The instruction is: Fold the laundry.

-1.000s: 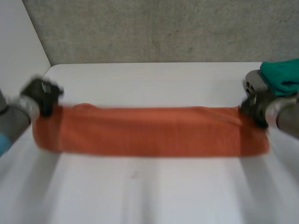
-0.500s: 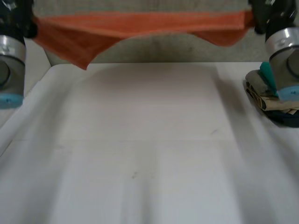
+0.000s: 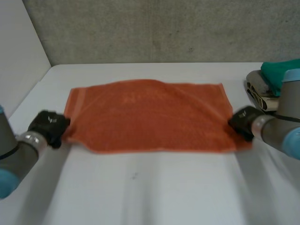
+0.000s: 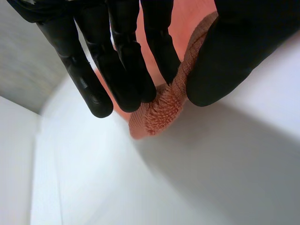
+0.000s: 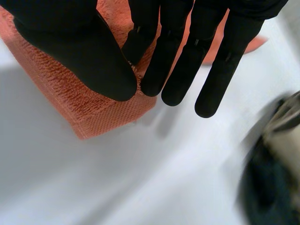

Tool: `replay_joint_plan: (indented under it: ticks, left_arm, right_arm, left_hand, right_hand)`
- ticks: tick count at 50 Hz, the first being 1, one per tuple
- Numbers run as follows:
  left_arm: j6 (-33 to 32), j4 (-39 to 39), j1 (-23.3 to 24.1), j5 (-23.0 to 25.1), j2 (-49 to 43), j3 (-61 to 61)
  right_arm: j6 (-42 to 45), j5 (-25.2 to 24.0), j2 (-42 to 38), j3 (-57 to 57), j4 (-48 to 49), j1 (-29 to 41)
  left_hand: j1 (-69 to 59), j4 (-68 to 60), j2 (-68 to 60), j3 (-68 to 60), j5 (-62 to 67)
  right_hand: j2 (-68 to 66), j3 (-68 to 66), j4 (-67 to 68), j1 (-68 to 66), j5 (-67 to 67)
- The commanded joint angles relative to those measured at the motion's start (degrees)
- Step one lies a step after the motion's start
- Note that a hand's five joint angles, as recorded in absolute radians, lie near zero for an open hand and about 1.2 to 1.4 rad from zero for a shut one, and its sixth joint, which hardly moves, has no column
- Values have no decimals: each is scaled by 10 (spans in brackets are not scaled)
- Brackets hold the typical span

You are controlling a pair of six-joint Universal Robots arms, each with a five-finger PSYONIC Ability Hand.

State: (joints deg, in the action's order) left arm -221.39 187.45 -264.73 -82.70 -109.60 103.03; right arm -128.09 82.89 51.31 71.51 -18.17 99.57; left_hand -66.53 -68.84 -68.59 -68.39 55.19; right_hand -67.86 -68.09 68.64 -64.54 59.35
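Note:
An orange towel (image 3: 150,116) lies spread flat across the middle of the white table (image 3: 150,192). My left hand (image 3: 48,126) pinches the towel's near left corner (image 4: 154,115) between thumb and straight fingers (image 4: 124,70). My right hand (image 3: 244,122) pinches the near right corner (image 5: 101,112) the same way, thumb against fingers (image 5: 176,70). Both held corners sit just above the tabletop.
A pile of folded laundry (image 3: 269,89), with a teal piece on top, stands at the table's right edge behind my right hand, and it appears beside that hand (image 5: 276,159) in the right wrist view. A grey wall runs behind the table.
The towel was lifted high and stretched between both hands, then swung down toward me. It now lies spread flat, with both hands lower and nearer the front.

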Motion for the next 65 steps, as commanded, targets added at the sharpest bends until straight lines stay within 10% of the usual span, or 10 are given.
replay_joint_plan:
  ticks: [1,12,29,31,32,39,53,65]
  left_arm:
    - [-123,-210,-25,2,128,72]
    - [-136,-180,-23,24,69,-7]
    - [-44,-46,72,-78,-266,-424]
    - [-51,-46,76,-77,-290,-452]
    - [-61,-46,81,-82,-305,-474]
    - [-55,-44,89,-89,-287,-487]
    - [-3,30,88,-15,-243,-361]
    - [2,44,94,-45,-292,-424]
  right_arm:
    - [136,15,123,118,-133,-38]
    - [109,12,63,60,-29,-15]
    - [-11,59,-140,-181,227,41]
    - [-7,66,-160,-197,240,47]
    - [-1,79,-175,-212,249,49]
    - [-16,122,-154,-231,257,42]
    - [-116,-17,-82,-171,46,27]
    - [-172,29,-216,-263,328,39]
  left_hand:
    - [-135,-112,-114,-116,148]
    - [-135,-112,-114,-116,148]
    - [-135,-112,-114,-116,148]
    - [168,191,188,186,-154]
    - [565,588,586,584,-552]
    - [565,588,586,584,-552]
    - [565,588,586,584,-552]
    - [565,588,586,584,-552]
  right_hand:
    - [-121,-119,114,-155,107]
    - [-121,-119,114,-155,107]
    - [-23,-21,15,-56,8]
    - [578,581,-586,545,-593]
    - [579,581,-586,545,-593]
    - [579,581,-586,545,-593]
    - [579,581,-586,545,-593]
    - [579,581,-586,545,-593]
